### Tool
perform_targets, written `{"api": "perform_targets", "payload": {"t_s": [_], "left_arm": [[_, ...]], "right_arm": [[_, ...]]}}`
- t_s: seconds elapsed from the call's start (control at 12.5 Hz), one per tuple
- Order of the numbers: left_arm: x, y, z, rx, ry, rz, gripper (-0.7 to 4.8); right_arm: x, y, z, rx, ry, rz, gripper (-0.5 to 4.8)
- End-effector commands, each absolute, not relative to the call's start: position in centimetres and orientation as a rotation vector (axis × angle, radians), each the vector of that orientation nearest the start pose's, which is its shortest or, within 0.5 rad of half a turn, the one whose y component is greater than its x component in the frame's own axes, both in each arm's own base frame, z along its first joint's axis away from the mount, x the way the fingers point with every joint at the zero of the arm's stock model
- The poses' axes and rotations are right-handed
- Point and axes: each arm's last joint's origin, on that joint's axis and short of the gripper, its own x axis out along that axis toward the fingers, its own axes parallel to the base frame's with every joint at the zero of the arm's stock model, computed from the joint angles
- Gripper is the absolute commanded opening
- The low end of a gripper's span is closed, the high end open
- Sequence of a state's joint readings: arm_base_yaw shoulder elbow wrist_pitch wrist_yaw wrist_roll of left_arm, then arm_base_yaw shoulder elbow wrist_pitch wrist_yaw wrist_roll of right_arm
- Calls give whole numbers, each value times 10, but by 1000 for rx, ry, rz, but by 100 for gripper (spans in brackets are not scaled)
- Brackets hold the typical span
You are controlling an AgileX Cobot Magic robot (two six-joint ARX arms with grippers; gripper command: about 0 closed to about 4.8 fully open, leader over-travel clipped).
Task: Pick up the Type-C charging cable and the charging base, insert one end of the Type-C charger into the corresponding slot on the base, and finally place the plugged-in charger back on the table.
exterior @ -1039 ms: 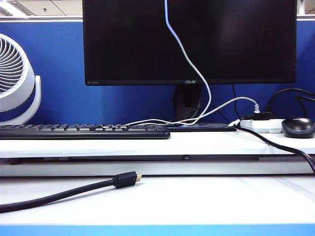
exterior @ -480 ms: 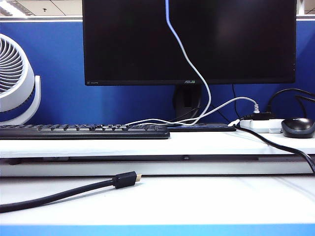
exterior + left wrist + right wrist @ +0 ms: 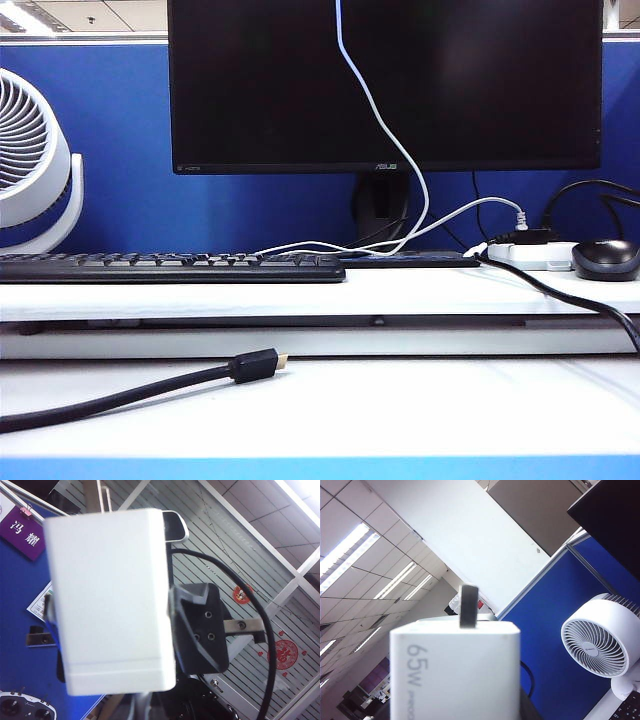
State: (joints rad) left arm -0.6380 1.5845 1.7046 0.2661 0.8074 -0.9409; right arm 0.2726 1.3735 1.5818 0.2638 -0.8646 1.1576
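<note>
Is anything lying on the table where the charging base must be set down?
Only the black cable crosses the table's left front. The right gripper holds the charging base out of the exterior view.

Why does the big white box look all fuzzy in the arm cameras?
Left wrist view: the charging base fills the lens, too close to focus, its edges smeared. Right wrist view: it is soft again, though the fan behind looks sharp. Exterior view: sharp and evenly lit; neither gripper shows there.

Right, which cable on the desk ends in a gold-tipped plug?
The thick black cable on the front table; the white cable ends grey. Neither gripper shows there.
</note>
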Motion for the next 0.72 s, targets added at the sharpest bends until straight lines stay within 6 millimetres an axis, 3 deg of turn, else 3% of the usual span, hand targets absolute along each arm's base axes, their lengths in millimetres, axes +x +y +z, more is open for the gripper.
{"api": "perform_targets", "payload": {"t_s": [0.08,0.4,0.56,0.72], "left_arm": [[262,-216,498,-783,168,-1425,-6],[263,-216,498,-801,150,-1389,-6],[263,-215,498,-800,150,-1388,-6],[263,-215,498,-800,150,-1388,-6]], "right_arm": [[253,95,516,785,119,1234,-5],[246,116,515,726,78,1263,-5],[245,118,510,724,195,1331,-5],[244,118,510,639,158,1361,-5]]}}
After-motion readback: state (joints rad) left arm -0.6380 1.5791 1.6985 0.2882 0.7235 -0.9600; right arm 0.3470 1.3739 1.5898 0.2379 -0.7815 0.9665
